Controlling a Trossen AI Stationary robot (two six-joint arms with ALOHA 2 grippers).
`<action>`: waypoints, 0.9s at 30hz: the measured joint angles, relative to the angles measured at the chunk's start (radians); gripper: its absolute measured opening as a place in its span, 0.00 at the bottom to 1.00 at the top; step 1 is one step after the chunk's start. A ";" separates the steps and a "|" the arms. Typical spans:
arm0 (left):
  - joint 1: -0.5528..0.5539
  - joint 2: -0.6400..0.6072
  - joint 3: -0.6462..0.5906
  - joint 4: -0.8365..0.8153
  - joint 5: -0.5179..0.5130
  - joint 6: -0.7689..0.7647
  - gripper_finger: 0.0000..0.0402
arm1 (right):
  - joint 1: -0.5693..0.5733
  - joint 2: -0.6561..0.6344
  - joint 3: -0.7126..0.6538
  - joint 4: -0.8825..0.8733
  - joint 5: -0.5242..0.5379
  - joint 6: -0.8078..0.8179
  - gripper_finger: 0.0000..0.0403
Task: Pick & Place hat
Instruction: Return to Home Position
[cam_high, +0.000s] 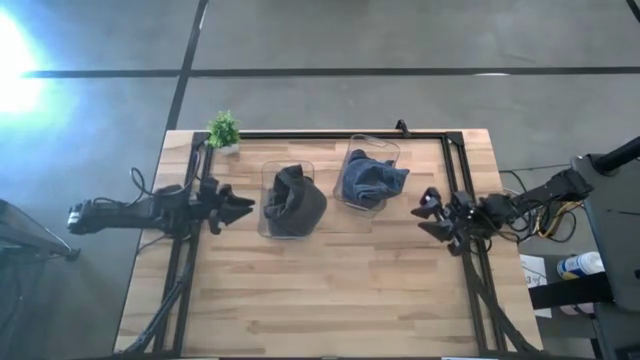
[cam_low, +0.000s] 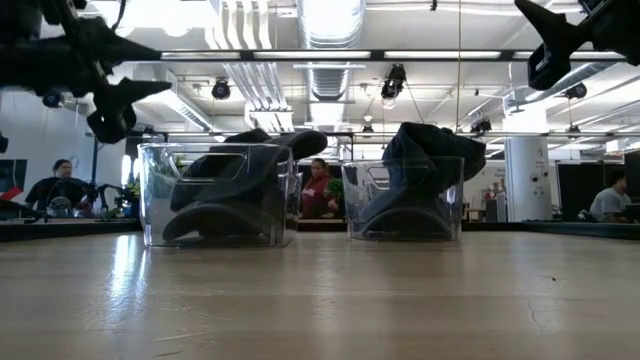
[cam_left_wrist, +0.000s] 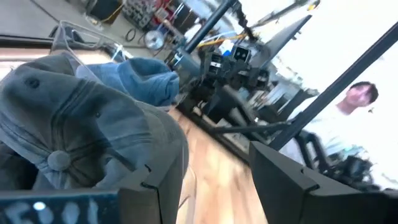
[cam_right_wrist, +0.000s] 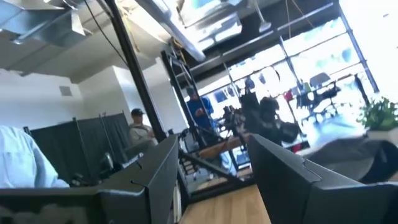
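A dark grey cap lies in a clear bin at the table's middle; it fills the left part of the left wrist view. A blue cap lies in a second clear bin to its right and shows in the left wrist view. In the low view the grey cap and the blue cap stick up over their bins' rims. My left gripper is open and empty, just left of the grey cap's bin. My right gripper is open and empty, right of the blue cap's bin.
A small potted plant stands at the table's far left corner. A black frame runs along the far edge and down both sides. The near half of the wooden table is bare. People sit in the room behind.
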 joint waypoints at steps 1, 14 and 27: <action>0.007 -0.009 -0.023 0.028 0.010 -0.011 0.44 | 0.000 -0.009 0.000 -0.003 0.001 -0.008 0.48; 0.030 -0.031 -0.104 0.075 0.013 0.049 0.44 | 0.000 0.007 0.000 -0.009 0.020 -0.012 0.48; 0.030 -0.029 -0.105 0.042 0.013 0.035 0.44 | 0.000 0.008 0.000 -0.011 0.019 -0.012 0.48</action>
